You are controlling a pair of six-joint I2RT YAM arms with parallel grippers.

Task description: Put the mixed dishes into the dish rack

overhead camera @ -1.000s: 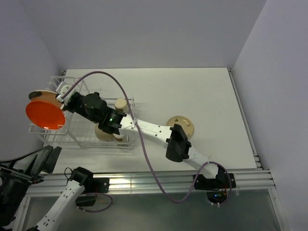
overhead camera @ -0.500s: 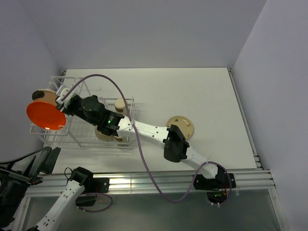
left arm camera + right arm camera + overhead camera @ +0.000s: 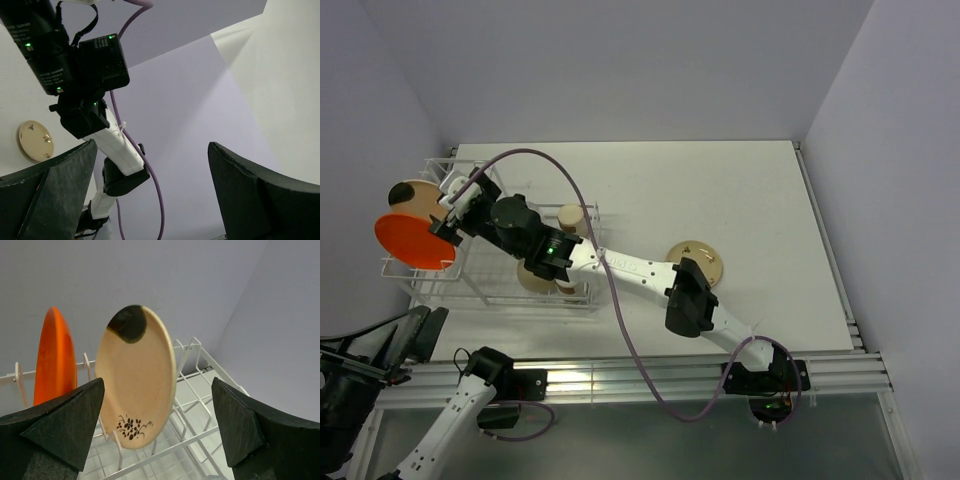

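Note:
The dish rack (image 3: 480, 292) stands at the table's left edge. In its upright slots stand the orange plate (image 3: 410, 243) and, behind it, a cream dish with brown marks (image 3: 410, 192). In the right wrist view that dish (image 3: 135, 375) rests on edge in the wire slots (image 3: 210, 407), right of the orange plate (image 3: 55, 357). My right gripper (image 3: 155, 425) is open around it, its fingers clear of the rim. A tan cup (image 3: 572, 216) and a cream bowl (image 3: 534, 279) sit in the basket part. My left gripper (image 3: 152, 145) is open and empty, pointing at the wall.
A second cream dish (image 3: 697, 262) lies flat on the table right of the rack, also visible as a small disc (image 3: 36, 141) in the left wrist view. My right arm (image 3: 630, 268) stretches across the basket. The left arm stays high at the near left corner.
My right gripper has opened and let go of the cream dish, which now stands in the rack slot behind the orange plate. The left arm has not moved.

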